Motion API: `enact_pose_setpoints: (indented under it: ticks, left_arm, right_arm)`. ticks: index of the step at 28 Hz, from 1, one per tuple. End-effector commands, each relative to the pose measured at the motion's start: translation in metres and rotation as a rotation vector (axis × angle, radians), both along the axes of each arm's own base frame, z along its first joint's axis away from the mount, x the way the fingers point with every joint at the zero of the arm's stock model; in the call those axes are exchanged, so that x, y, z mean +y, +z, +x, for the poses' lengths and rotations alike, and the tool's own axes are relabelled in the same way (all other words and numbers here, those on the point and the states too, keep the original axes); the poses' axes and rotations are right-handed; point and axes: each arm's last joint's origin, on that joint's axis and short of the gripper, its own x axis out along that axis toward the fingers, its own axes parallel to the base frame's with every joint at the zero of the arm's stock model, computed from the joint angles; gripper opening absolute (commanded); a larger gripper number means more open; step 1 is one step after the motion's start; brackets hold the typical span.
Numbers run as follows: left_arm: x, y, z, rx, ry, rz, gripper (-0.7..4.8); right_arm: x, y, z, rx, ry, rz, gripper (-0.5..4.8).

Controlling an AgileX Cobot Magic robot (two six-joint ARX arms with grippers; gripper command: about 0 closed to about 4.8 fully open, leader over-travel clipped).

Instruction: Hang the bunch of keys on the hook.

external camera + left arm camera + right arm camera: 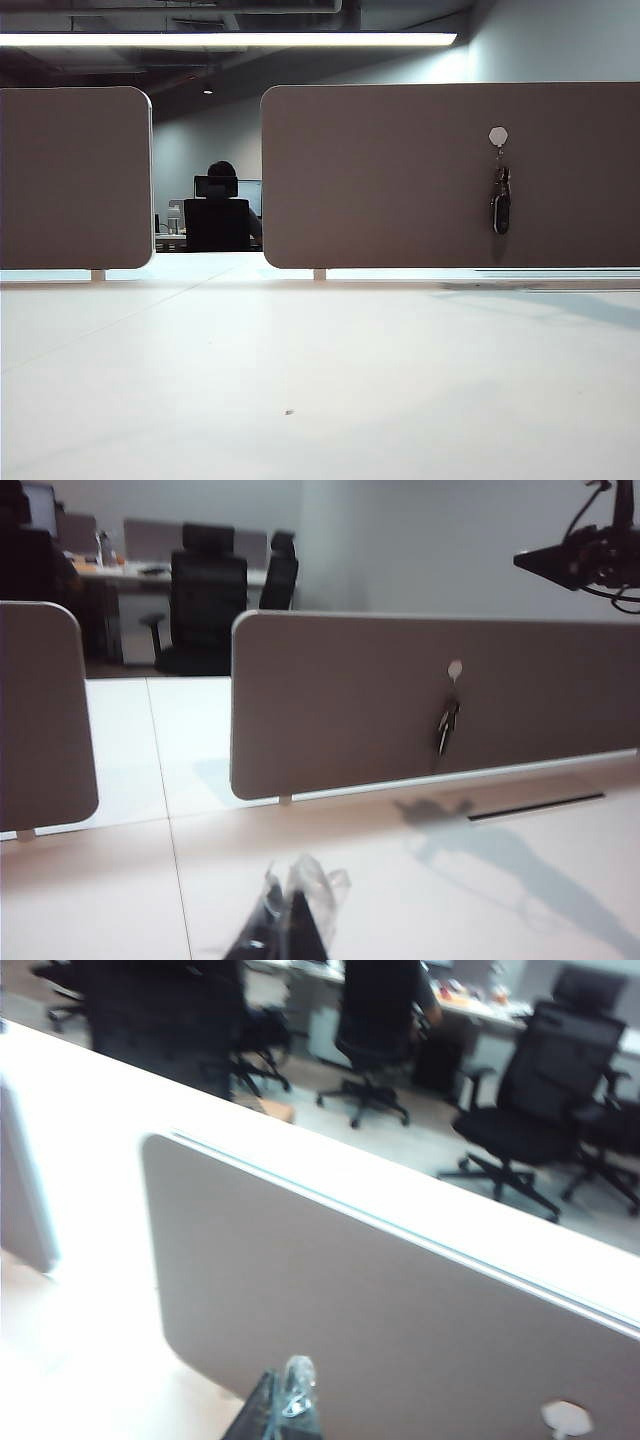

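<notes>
The left gripper [290,920] hangs low over the white table [320,380], its jaws pressed together on nothing. Ahead of it and off to its right, well apart, the bunch of keys [447,725] hangs from the hook [455,668] on the brown panel [340,700], long axis vertical, fob [500,212] lowest. The right gripper [285,1405], likewise closed and empty, is well short of the panel and the hook's pale pad. Beyond the panels sit black office chairs [530,1110], desks and a seated person [222,200].
</notes>
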Motion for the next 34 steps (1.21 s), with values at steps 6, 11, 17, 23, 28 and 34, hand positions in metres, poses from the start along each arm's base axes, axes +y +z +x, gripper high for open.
enact_pose_setpoints:
  ticks: [6, 11, 17, 23, 28, 34]
  left_arm:
    - [0.019, -0.042, -0.027, -0.039, -0.007, -0.030, -0.05]
    - [0.011, -0.059, -0.017, 0.002, -0.039, 0.003, -0.06]
    - [-0.009, -0.094, 0.009, 0.084, -0.095, -0.029, -0.06]
    - [-0.029, -0.141, 0.036, 0.118, -0.126, -0.043, -0.06]
    - [-0.037, -0.173, 0.048, 0.169, -0.124, -0.052, -0.05]
    - [-0.041, -0.195, 0.053, 0.223, -0.117, -0.027, -0.05]
  right_arm:
    - [0.010, -0.009, -0.094, 0.051, 0.071, -0.033, -0.03]
    - [-0.001, -0.033, -0.170, 0.033, 0.082, -0.002, -0.03]
    - [-0.017, -0.068, -0.244, 0.011, 0.086, 0.059, -0.03]
    - [-0.027, -0.123, -0.287, 0.029, 0.081, 0.073, -0.03]
    - [-0.030, -0.183, -0.305, 0.079, 0.093, 0.116, -0.03]
    - [-0.032, -0.243, -0.312, 0.083, 0.105, 0.195, -0.03]
